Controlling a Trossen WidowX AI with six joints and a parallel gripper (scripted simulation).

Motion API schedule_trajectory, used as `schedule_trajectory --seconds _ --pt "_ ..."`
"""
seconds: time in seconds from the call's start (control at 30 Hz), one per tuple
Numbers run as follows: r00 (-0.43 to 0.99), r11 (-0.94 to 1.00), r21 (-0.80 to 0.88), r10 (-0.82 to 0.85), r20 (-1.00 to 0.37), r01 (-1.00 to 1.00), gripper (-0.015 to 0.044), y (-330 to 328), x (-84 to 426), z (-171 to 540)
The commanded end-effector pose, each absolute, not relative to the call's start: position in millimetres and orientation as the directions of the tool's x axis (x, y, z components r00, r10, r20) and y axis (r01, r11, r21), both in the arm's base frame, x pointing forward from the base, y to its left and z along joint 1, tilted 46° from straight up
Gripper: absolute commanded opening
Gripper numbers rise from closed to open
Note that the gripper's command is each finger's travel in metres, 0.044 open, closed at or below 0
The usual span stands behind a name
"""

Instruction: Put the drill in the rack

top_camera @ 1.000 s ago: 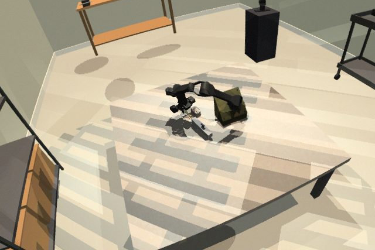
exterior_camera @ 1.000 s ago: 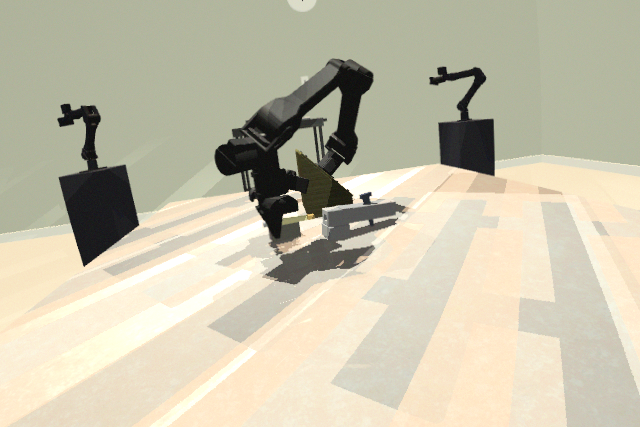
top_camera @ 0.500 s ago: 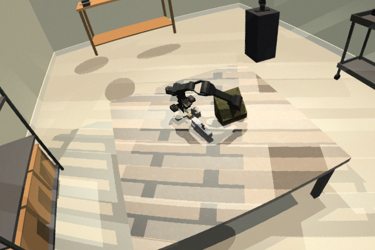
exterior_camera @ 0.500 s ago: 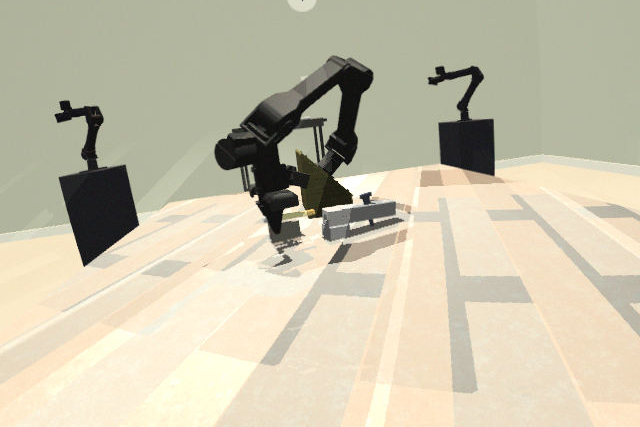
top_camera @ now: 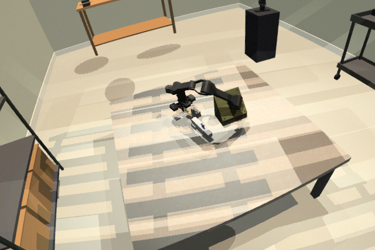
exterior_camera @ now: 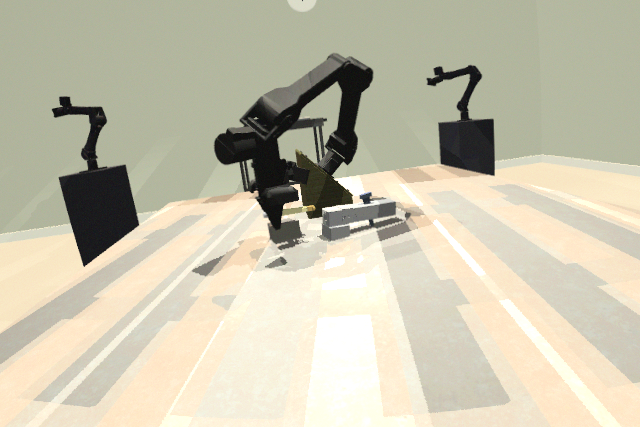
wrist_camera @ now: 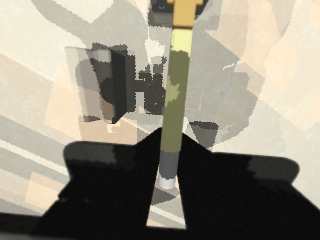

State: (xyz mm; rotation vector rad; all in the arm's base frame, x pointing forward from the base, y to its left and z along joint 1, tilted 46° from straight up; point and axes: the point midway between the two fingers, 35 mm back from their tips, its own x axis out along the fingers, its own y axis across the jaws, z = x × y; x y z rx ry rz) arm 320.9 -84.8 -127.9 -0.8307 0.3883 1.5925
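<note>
My gripper (wrist_camera: 167, 132) is shut on the grey tip of the drill (wrist_camera: 176, 85), a thin yellow-olive rod with a gold far end. In the exterior view the gripper (exterior_camera: 276, 218) points down, just above the small grey rack (exterior_camera: 285, 230), and the drill (exterior_camera: 298, 211) runs level from it toward the grey housing block (exterior_camera: 356, 216). The drill's gold end is right at the block's near face; I cannot tell if it is still inside. The dark blue key (exterior_camera: 367, 198) stands on top of the block. In the wrist view the rack (wrist_camera: 107, 82) lies left of the drill.
The arm's olive base block (top_camera: 229, 106) stands right behind the housing (top_camera: 201, 127). Around the table are black pedestals with other arms (exterior_camera: 465, 143), an orange shelf (top_camera: 127, 11) and a dark cart (top_camera: 357, 50).
</note>
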Motion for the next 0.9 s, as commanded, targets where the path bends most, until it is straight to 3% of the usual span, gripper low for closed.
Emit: schedule_trajectory --seconds 0.0,0.87 --pt "-0.006 -0.212 -0.206 0.712 -0.702 -0.955 0.0000 -87.4 321.0 -125.7" --pt "-0.007 -0.212 -0.205 0.712 -0.702 -0.955 0.0000 -97.5 318.7 -116.9"
